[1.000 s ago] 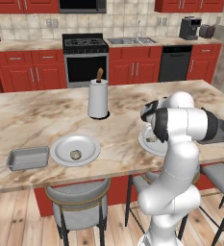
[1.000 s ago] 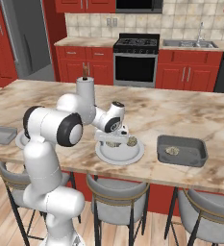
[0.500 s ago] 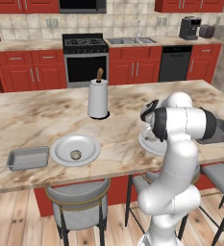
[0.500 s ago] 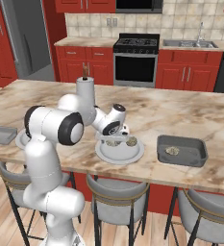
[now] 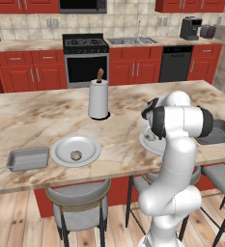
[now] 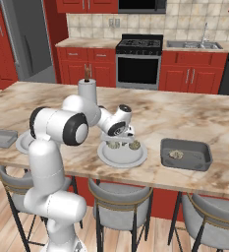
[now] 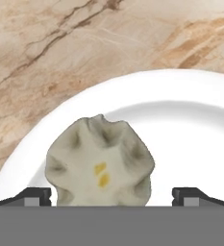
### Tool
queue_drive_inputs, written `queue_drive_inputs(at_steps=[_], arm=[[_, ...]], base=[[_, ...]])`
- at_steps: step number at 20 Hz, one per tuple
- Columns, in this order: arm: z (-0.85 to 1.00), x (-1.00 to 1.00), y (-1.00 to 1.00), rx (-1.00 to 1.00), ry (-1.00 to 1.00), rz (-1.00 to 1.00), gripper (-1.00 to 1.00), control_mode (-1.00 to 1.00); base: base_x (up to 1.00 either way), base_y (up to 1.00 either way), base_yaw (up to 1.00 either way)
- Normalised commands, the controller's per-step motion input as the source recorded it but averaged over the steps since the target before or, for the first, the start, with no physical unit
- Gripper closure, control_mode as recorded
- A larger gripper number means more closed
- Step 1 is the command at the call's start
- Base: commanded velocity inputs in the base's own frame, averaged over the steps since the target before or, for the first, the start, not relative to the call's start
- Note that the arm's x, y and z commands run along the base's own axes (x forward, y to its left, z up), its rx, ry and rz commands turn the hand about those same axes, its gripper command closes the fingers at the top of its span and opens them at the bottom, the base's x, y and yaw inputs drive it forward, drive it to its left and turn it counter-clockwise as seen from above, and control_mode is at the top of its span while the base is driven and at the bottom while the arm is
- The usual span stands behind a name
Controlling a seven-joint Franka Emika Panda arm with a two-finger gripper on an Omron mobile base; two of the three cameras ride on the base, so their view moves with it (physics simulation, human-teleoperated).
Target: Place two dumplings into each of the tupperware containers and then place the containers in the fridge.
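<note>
Two plates, gripper low over one dumpling

Marble island counter (image 6: pixel 185 110) carries everything. Near its front edge sits a white plate (image 6: pixel 122 155) with the gripper (image 6: pixel 122 141) just above it, fingers (image 7: pixel 36 196) spread either side of a dumpling (image 7: pixel 100 163). Right of it, a grey container (image 6: pixel 186 154) holds one dumpling (image 6: pixel 175 154). At the left corner sit another container (image 5: pixel 28 159) and a second plate (image 5: pixel 76 150) with a dumpling (image 5: pixel 76 155).
</note>
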Motion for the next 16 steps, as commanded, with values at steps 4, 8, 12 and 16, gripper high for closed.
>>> queue_drive_inputs(at_steps=[4,8,12,16], arm=[[0.0,0.0,0.0,0.0,0.05,0.0,-1.0,-1.0],[-0.01,0.0,0.0,0.0,0.08,0.0,-1.0,-1.0],[-0.02,-0.01,0.05,0.0,0.05,0.0,-1.0,-1.0],[-0.01,-0.02,0.11,0.0,0.0,0.03,-1.0,-1.0]], base=[[0.0,0.0,0.0],[0.0,0.0,0.0],[0.0,0.0,0.0],[0.0,0.0,0.0]])
